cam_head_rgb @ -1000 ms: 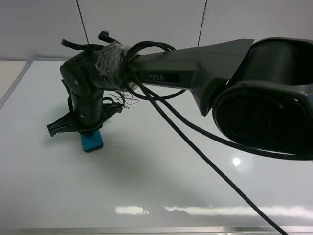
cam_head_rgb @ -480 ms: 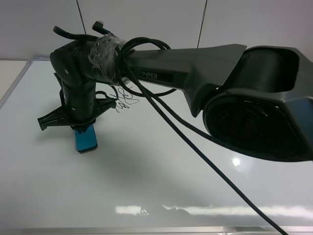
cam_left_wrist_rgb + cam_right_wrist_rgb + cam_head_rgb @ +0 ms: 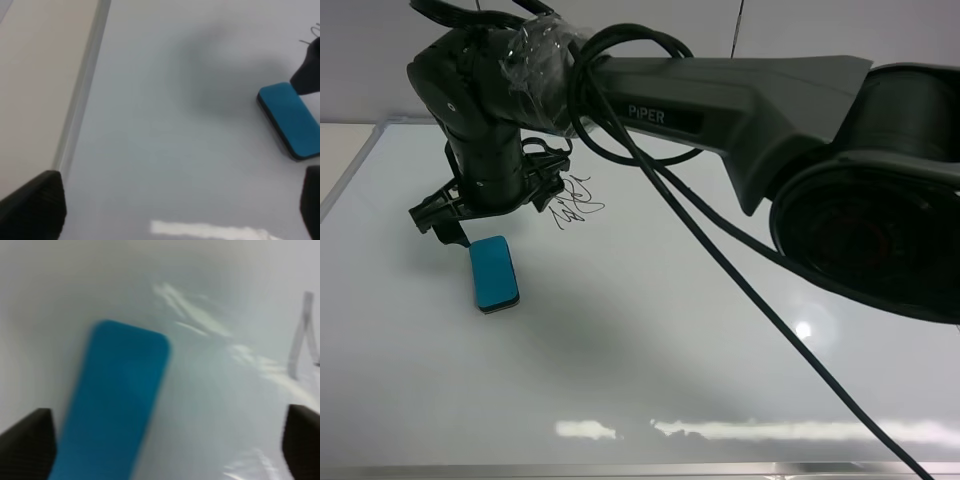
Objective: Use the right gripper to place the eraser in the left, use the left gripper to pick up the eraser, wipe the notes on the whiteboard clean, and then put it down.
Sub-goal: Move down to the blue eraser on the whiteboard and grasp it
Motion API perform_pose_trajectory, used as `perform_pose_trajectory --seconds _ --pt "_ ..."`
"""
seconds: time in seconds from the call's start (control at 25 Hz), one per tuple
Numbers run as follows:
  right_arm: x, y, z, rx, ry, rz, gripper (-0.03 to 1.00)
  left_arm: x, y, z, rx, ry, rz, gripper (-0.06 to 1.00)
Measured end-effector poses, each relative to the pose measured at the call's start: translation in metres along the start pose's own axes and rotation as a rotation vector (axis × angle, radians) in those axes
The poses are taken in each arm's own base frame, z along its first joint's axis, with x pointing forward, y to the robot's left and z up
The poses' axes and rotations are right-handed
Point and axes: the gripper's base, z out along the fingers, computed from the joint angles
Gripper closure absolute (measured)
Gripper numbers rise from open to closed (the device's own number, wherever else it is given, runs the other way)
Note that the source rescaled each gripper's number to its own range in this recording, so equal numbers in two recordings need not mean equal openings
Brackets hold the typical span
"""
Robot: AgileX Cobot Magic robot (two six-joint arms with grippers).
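The blue eraser (image 3: 493, 273) lies flat on the whiteboard (image 3: 650, 350), on its left part. My right gripper (image 3: 486, 214) hangs just above and behind it, jaws spread wide, holding nothing. The right wrist view shows the eraser (image 3: 115, 400) below the open gripper (image 3: 162, 445), apart from both fingers. The black scribbled notes (image 3: 575, 199) sit just right of the gripper. My left gripper (image 3: 172, 210) is open and empty over the board's left side; its view shows the eraser (image 3: 291, 119) some way off and a right fingertip (image 3: 307, 75) by it. The left gripper is out of the high view.
The board's metal frame (image 3: 82, 90) runs along the left edge, with beige tabletop (image 3: 35, 75) beyond it. The right arm (image 3: 740, 110) and its loose black cable (image 3: 740, 290) stretch across the board from the right. A pale wall (image 3: 620, 25) stands behind.
My right gripper has let go of the eraser and risen away from it, drifting slightly left. The eraser now lies free on the board. The notes are now uncovered.
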Motion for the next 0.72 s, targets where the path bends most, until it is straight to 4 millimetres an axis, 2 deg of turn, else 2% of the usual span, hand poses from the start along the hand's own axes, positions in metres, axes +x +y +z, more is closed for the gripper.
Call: perform_pose_trajectory --seconds 0.16,0.44,0.56,0.64,0.72 --pt "0.003 0.000 0.000 0.003 0.031 -0.051 -0.02 0.000 0.000 0.000 0.000 0.000 0.000 0.06" --pt "0.002 0.004 -0.005 -0.047 0.028 -0.082 -0.03 0.000 0.000 0.000 0.000 0.000 0.000 0.06" --pt "-0.005 -0.002 -0.026 -0.058 -0.008 -0.115 -0.03 0.000 0.000 0.000 0.001 0.000 0.000 0.06" --pt "-0.012 -0.013 -0.047 -0.067 -0.044 -0.125 -0.03 0.000 0.000 0.000 0.001 0.000 0.000 0.06" --pt "-0.019 -0.030 -0.077 -0.075 -0.079 -0.132 -0.03 0.000 0.000 0.000 0.001 0.000 0.000 0.06"
